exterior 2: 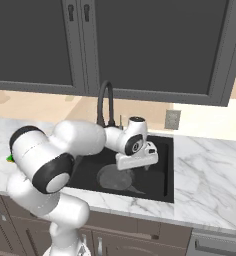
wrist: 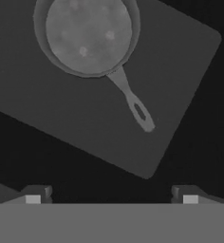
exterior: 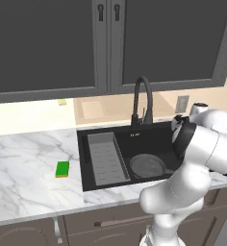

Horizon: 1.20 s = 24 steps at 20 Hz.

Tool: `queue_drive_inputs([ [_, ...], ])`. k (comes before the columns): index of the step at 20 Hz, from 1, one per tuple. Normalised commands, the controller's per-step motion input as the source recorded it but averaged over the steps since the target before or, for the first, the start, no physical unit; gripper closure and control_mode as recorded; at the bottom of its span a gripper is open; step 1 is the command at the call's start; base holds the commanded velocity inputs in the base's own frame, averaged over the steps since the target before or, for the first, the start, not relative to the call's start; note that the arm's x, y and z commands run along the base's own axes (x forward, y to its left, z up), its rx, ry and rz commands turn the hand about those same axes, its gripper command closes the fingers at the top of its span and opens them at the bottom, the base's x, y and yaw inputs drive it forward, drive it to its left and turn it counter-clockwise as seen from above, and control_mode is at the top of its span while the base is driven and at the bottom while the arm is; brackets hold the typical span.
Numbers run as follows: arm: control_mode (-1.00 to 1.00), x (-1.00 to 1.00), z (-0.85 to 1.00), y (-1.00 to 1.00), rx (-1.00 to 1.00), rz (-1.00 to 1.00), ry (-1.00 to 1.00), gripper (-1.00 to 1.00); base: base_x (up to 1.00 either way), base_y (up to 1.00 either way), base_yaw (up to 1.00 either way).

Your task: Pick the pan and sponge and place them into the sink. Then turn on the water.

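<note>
One pan (exterior: 146,166) lies flat on the floor of the black sink (exterior: 158,132), to the right of the grey ribbed tray (exterior: 106,158) that fills the basin's left part. In the hand view the pan's long handle (wrist: 135,107) points away from the round bowl, its end loop free. The hand (exterior 2: 142,166) hangs above the basin with its jaws spread wide and nothing between them. The green sponge (exterior: 62,168) sits on the marble desk (exterior: 29,182) left of the sink, well apart from the basin rim. The black gooseneck faucet (exterior: 142,103) stands behind the sink.
</note>
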Motion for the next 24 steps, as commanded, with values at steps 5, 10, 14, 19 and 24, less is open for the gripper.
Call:
queue_drive_inputs([
  [5,-1.0,-0.57,0.17,0.0,0.03,-0.13,0.0,-1.0,0.0,0.0,0.0],
  [10,-1.0,-0.51,0.23,0.02,0.01,-0.1,0.0,-1.0,0.0,0.0,0.0],
  [14,-1.0,-0.46,0.25,0.14,0.0,-0.09,-0.01,-1.0,0.0,0.0,0.0],
  [19,-1.0,-0.33,0.3,0.3,0.0,-0.1,0.0,-1.0,0.0,0.0,0.0],
  [24,-1.0,-0.23,0.21,0.35,0.0,-0.09,0.0,-1.0,0.0,0.0,0.0],
])
